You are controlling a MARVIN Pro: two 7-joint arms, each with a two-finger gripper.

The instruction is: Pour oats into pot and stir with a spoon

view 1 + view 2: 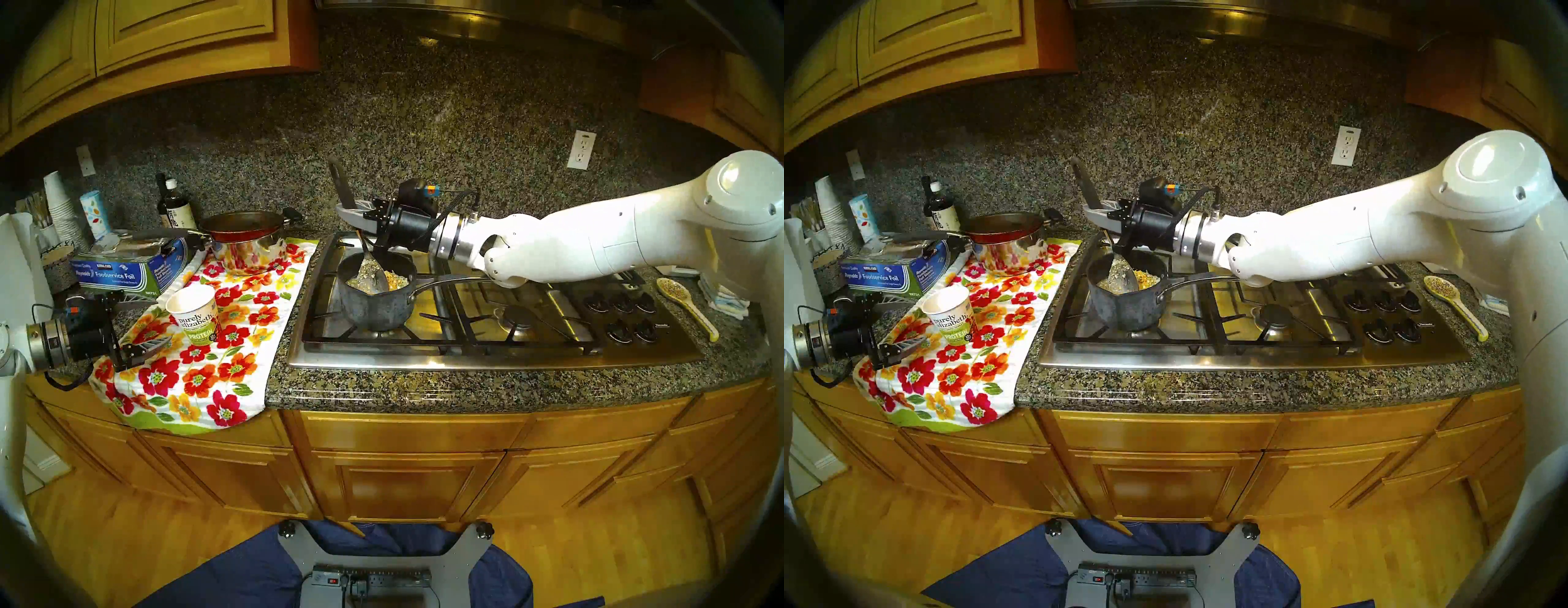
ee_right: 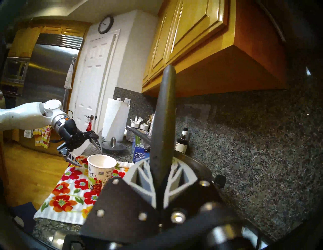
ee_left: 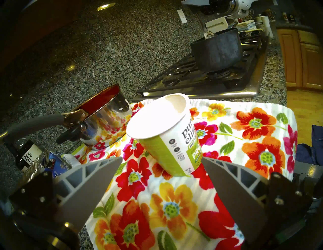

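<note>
Item: my right gripper [image 2: 161, 174], jaws clamped on the spoon [image 1: 368, 259] by its dark handle. Spoon: bowl down among the oats [image 1: 399, 278]. Oats: inside the pot [image 1: 375, 308], on the stove grate [image 1: 458, 335]. Item: my left gripper [image 3: 161, 167], jaws spread, holding nothing, just short of the paper cup [image 3: 164, 132], upright on the floral towel [image 3: 236, 139].

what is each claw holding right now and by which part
The right claw is shut on the spoon, gripping its dark handle partway up, with the bowl down in the pot. The left claw is open and holds nothing.
</note>
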